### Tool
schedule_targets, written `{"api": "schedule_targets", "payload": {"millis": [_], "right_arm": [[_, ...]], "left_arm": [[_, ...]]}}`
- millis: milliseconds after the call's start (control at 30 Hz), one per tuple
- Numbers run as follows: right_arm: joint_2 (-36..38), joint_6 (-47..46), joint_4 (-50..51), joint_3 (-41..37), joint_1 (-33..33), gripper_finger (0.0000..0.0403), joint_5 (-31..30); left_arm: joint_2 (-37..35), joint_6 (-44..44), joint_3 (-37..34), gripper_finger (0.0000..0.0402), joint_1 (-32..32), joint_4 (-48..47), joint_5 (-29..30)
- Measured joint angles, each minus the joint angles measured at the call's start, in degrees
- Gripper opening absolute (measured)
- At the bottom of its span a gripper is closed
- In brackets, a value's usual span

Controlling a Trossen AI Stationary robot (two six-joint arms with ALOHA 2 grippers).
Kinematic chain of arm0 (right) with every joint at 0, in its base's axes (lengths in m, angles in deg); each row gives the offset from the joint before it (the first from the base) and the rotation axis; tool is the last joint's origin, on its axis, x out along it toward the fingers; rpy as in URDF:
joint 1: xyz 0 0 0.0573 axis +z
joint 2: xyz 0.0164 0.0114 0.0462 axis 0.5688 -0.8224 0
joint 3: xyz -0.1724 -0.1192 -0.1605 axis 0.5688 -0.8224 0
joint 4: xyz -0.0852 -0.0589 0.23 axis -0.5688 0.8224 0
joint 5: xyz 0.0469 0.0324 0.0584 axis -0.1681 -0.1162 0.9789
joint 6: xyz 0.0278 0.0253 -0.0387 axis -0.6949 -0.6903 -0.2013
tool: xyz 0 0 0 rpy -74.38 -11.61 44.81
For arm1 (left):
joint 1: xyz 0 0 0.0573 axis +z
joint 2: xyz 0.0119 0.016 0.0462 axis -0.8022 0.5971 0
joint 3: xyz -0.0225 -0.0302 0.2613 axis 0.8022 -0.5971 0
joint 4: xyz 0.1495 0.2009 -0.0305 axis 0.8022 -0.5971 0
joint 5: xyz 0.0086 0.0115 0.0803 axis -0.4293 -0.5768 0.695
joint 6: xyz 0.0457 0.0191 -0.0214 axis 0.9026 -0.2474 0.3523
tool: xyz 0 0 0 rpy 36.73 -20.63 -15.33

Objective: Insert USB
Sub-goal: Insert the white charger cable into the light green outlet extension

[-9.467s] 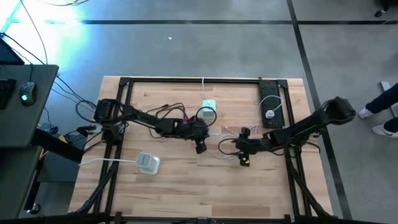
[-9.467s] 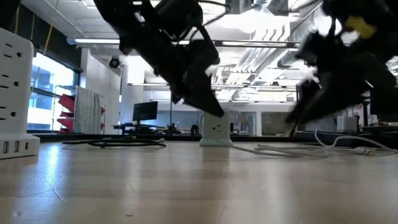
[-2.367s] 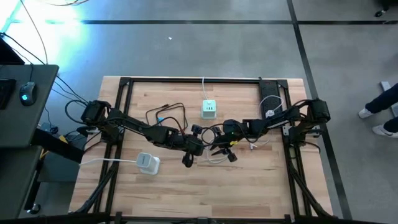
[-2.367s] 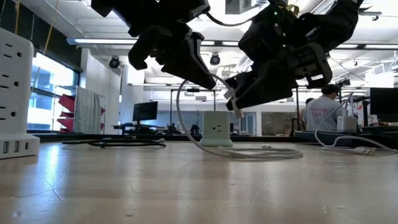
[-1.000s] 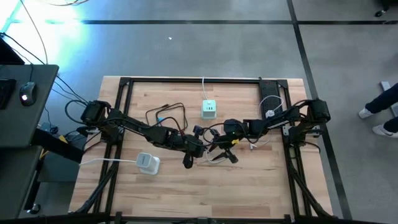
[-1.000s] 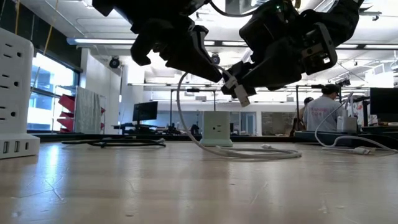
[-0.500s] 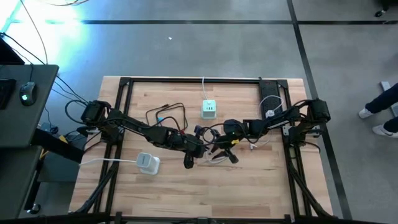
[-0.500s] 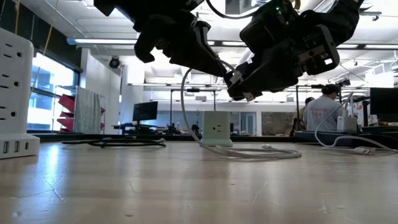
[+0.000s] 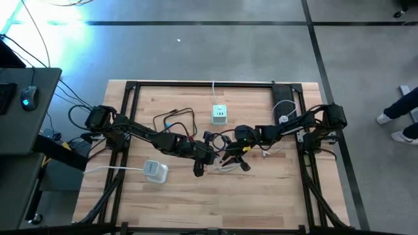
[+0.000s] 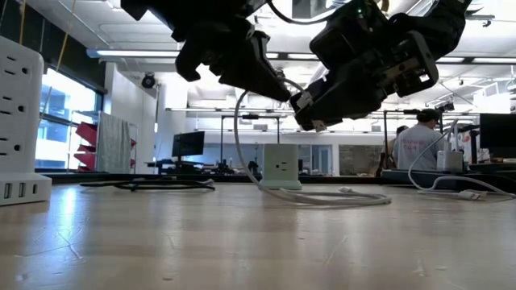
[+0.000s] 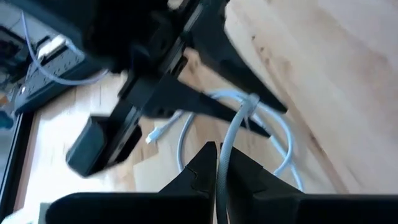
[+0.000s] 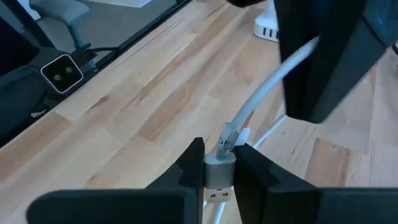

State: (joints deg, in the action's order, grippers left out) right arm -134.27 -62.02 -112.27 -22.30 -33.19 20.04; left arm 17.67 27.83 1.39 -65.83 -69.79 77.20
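A white USB cable lies coiled on the wooden table (image 9: 261,189) at its middle (image 9: 225,166), and one end is lifted into the air. That end carries a silver USB plug (image 12: 219,177). My left gripper (image 11: 219,163) is shut on the cable just behind the plug. My right gripper (image 12: 219,167) faces it from the right and is shut on the plug. In the low view both grippers meet above the table, left (image 10: 278,87) and right (image 10: 310,121). A white power cube (image 9: 219,115) stands on the table behind them. My left gripper pinches the white cable (image 11: 222,158) between its two fingers a short way behind the plug. From the fingers the cable runs on to the right gripper. The other side curves down slack to the coil on the table (image 10: 339,196). My right gripper pinches the silver plug's body (image 12: 219,173) between its two fingers, one on each side. The cable (image 12: 261,93) leaves the plug past the fingertips toward the left gripper. The plug is lifted clear of the table.
A white charger (image 9: 155,171) with its cord lies near the table's near left. A black power strip (image 9: 285,112) lies at the far right, a black cable (image 9: 173,121) left of the cube. A person's legs (image 9: 401,111) show right of the table.
My right gripper has shut on the USB plug, which hung free just below the left gripper's fingers a second ago. The left gripper keeps its hold on the cable and has barely moved since then.
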Motion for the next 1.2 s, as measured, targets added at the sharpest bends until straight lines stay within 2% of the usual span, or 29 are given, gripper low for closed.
{"api": "schedule_targets", "payload": {"millis": [167, 300, 533, 600, 767, 933, 1200], "right_arm": [[0.0, -1.6, 0.4, 0.0, -1.3, 0.0035, -5.3], [0.5, -1.5, 0.7, 0.0, -2.5, 0.0035, -13.5], [5.2, 2.5, -0.4, 0.0, -5.4, 0.0035, -23.8], [6.6, 2.7, -1.3, 0.0, -7.5, 0.0035, -23.8], [7.3, 3.1, -4.9, -1.0, -14.1, 0.0035, -16.1], [7.1, 2.1, -9.1, -2.8, -20.5, 0.0035, -15.2], [-0.4, -2.6, -18.5, -3.2, -23.6, 0.0035, -12.1]], "left_arm": [[-0.8, -3.6, 0.0, 0.0023, -0.1, -7.8, 8.8], [-2.9, -8.2, 0.0, 0.0040, -1.0, -12.0, 16.2], [-6.3, -14.1, 0.0, 0.0042, -4.0, -16.7, 25.1], [-6.7, -16.6, -0.3, 0.0040, -5.0, -17.7, 27.6], [-7.1, -22.8, -3.6, 0.0034, -6.8, -19.0, 32.6], [-7.1, -28.5, -7.6, 0.0030, -8.0, -16.6, 34.2], [-7.1, -29.5, -11.7, 0.0030, -8.6, -7.5, 36.5]]}}
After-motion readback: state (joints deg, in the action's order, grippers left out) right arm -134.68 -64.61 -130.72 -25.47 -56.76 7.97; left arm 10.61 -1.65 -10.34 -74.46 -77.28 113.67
